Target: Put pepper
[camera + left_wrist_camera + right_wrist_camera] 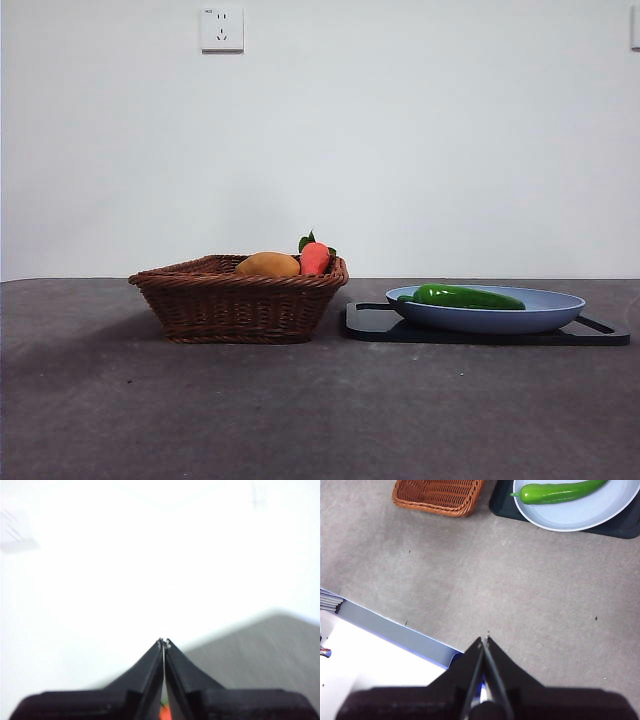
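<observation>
The glossy dark-green pepper (468, 296) lies in the blue plate (545, 316), which sits on a black tray (372, 323) at the right of the table. The right wrist view also shows the pepper (555, 492) in the plate (580, 515). My right gripper (484, 640) is shut and empty, held high above the grey table well short of the plate. My left gripper (164, 642) is shut and empty, pointing at a white wall and a strip of table. Neither gripper shows in the front view.
A brown wicker basket (235, 300) stands left of the tray, holding an orange-yellow oval fruit (267, 265) and a small red fruit with green leaves (315, 256). The basket's corner (437, 497) shows in the right wrist view. A white surface edge (380, 630) lies below the right gripper.
</observation>
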